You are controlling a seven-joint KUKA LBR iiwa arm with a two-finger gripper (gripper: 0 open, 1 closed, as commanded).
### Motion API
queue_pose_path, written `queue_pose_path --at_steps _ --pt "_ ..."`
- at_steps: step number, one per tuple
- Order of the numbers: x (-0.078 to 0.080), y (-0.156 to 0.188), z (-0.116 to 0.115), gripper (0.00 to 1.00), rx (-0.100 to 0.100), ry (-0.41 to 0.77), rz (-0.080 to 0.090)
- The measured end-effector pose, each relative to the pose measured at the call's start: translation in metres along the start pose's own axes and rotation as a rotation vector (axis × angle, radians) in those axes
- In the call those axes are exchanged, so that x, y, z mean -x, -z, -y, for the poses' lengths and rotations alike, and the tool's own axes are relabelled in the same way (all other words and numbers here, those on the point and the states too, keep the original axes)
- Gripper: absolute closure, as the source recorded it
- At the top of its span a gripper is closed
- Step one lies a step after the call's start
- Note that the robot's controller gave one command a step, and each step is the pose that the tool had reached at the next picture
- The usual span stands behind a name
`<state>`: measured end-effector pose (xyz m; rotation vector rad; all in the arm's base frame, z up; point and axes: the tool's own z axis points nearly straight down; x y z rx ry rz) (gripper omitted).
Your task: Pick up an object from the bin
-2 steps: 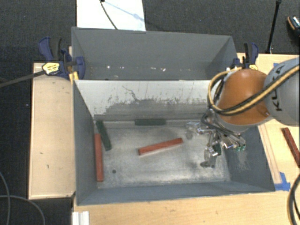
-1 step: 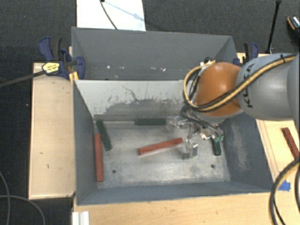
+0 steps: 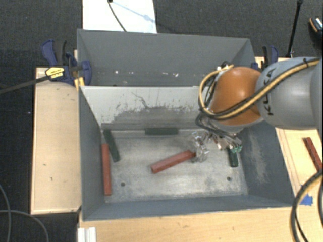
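So the gripper (image 3: pixel 201 149) is down low in the right half of the bin (image 3: pixel 151 59), parked right at the upper-right end of a long red block (image 3: pixel 171 162). The block lies slantwise on the floor about mid-bin, its other end pointing toward the front-left. Its near end runs straight into the gripper's metal parts, but honestly I can't tell whether the gripper is open, closed or actually clamped on it (the orange cover (image 3: pixel 237 95) and the looped cables (image 3: pixel 207 97) on the wrist hang right above that spot). Just right of the gripper a short dark green piece (image 3: pixel 233 159) pokes out from under the arm (image 3: pixel 292 97). Further off, a dark green bar (image 3: pixel 161 131) lies flat along the foot of the back wall. A dark green stick (image 3: pixel 111 146) sits tilted near the left wall, and a red bar (image 3: pixel 106 170) runs along that left wall just beside the stick. Those three are well apart from the gripper.
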<state>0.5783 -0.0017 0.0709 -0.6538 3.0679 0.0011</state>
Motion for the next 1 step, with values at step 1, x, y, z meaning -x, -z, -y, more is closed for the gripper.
queue_pose_path --at_steps 1 --pt "-0.0046 0.1484 0.0173 1.0 -0.005 0.034 0.005"
